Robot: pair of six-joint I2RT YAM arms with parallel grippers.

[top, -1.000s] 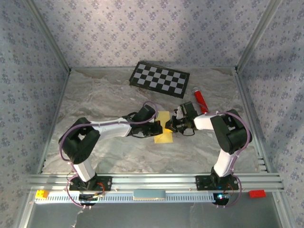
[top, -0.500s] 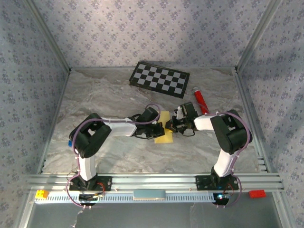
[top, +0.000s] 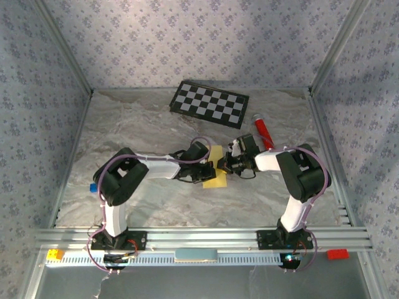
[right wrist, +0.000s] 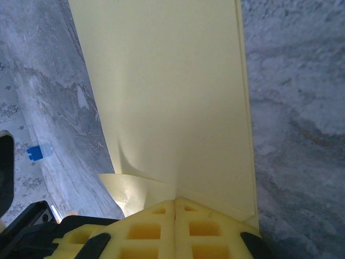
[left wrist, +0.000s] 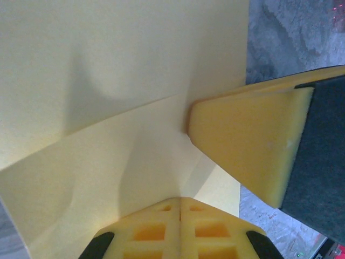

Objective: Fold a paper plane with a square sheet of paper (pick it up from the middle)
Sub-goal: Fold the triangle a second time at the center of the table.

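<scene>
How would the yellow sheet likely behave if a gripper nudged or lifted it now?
Probably floppy: the yellow sheet curls into a loose flap beside the shut right gripper. It likely holds creases, since a straight fold line crosses it in the left wrist view. Its edge looks thin, so a push would probably slide or buckle it on the table.

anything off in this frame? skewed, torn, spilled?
Nothing looks spilled or torn. The paper, part-folded, sits between the shut left gripper and right gripper; a small flap curls up at the latter. The checkerboard lies askew at the back; the red tube lies slanted beside it.
</scene>
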